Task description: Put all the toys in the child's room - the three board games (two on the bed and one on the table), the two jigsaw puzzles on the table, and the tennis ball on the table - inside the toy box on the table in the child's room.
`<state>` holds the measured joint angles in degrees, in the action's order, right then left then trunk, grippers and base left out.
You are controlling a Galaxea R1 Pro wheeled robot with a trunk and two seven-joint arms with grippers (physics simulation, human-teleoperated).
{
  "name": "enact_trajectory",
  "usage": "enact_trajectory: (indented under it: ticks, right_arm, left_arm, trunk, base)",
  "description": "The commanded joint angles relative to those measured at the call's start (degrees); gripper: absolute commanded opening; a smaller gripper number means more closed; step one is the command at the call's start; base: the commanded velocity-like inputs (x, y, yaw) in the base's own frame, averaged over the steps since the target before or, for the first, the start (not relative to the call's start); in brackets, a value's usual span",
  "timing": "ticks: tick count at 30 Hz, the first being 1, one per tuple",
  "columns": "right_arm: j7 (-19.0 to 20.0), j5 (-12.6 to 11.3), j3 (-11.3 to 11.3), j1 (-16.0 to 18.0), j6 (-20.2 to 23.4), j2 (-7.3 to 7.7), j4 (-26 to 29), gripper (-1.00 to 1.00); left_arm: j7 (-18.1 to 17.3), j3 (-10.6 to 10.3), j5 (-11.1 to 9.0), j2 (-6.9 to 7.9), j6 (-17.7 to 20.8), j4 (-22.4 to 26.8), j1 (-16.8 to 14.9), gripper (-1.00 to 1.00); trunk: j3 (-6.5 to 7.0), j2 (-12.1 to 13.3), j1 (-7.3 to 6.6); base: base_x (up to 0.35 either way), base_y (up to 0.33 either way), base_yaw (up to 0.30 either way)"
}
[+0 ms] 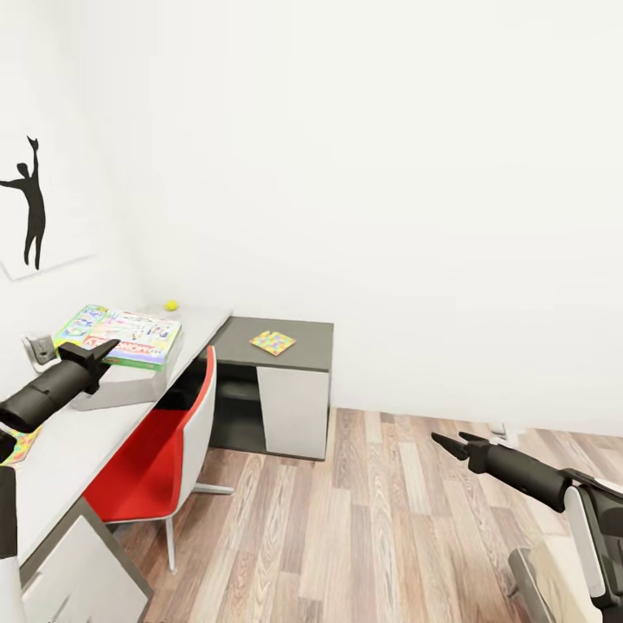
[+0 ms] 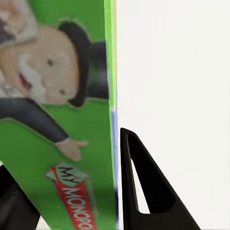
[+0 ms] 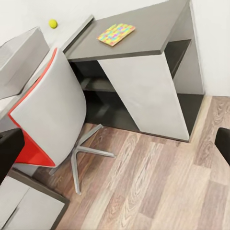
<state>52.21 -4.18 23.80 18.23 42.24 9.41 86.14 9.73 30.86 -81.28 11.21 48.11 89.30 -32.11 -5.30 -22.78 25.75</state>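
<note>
A white-green board game (image 1: 123, 334) is held up above the light-grey toy box (image 1: 130, 388) on the table (image 1: 78, 441). A bluer box corner (image 1: 84, 317) shows at its far end. My left gripper (image 1: 97, 350) holds the game's near edge. Close up, the game's printed face (image 2: 57, 96) lies beyond one finger (image 2: 143, 187). The tennis ball (image 1: 171, 305) (image 3: 52, 23) rests further along the light top. One jigsaw puzzle (image 1: 272, 343) (image 3: 116, 34) is on the dark section, another (image 1: 19, 446) beside my left arm. My right gripper (image 1: 448, 439) hangs open over the floor.
A red and grey swivel chair (image 1: 164, 450) (image 3: 52, 120) is pushed against the table below the toy box. A black silhouette picture (image 1: 33, 212) hangs on the left wall, with a wall socket (image 1: 39, 348) under it. Wood-plank floor (image 1: 372, 519) stretches to the right.
</note>
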Motion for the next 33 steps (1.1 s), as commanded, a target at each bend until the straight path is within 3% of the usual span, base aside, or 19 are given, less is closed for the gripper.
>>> enact_trajectory:
  ticks: [1, 5, 8, 12, 33]
  right_arm:
    - [0.0, -0.5, 0.1, 0.1, 0.5, 0.02, -0.1, 1.0]
    - [0.2, -0.4, -0.5, 0.7, 0.0, -0.44, 0.2, 1.0]
    - [0.1, -0.4, -0.5, 1.6, 0.0, -0.44, 0.4, 1.0]
    - [0.1, -0.4, -0.5, 1.6, 0.0, -0.44, 0.4, 1.0]
    - [0.1, -0.4, -0.5, 1.6, 0.0, -0.44, 0.4, 1.0]
  left_arm:
    - [1.0, -0.6, -0.6, -0.05, 0.3, -0.9, -1.1, -1.0]
    - [1.4, -1.3, -1.1, 0.54, 0.2, -3.5, -3.6, -1.0]
    - [1.4, -1.3, -1.4, 1.44, 0.3, -2.9, -4.6, -1.0]
    - [1.4, -1.3, -1.4, 1.44, 0.3, -2.9, -5.7, -1.0]
    - [1.4, -1.3, -1.4, 1.44, 0.3, -2.9, -5.7, -1.0]
  trunk:
    - [-0.15, -0.1, 0.04]
    - [-0.16, -0.1, 0.04]
    - [-0.16, -0.1, 0.04]
    - [-0.16, -0.1, 0.04]
    - [-0.16, -0.1, 0.04]
  base:
    - [0.0, 0.0, 0.062]
    - [0.0, 0.0, 0.022]
    - [0.0, 0.0, 0.0]
    - [0.0, 0.0, 0.0]
    - [0.0, 0.0, 0.0]
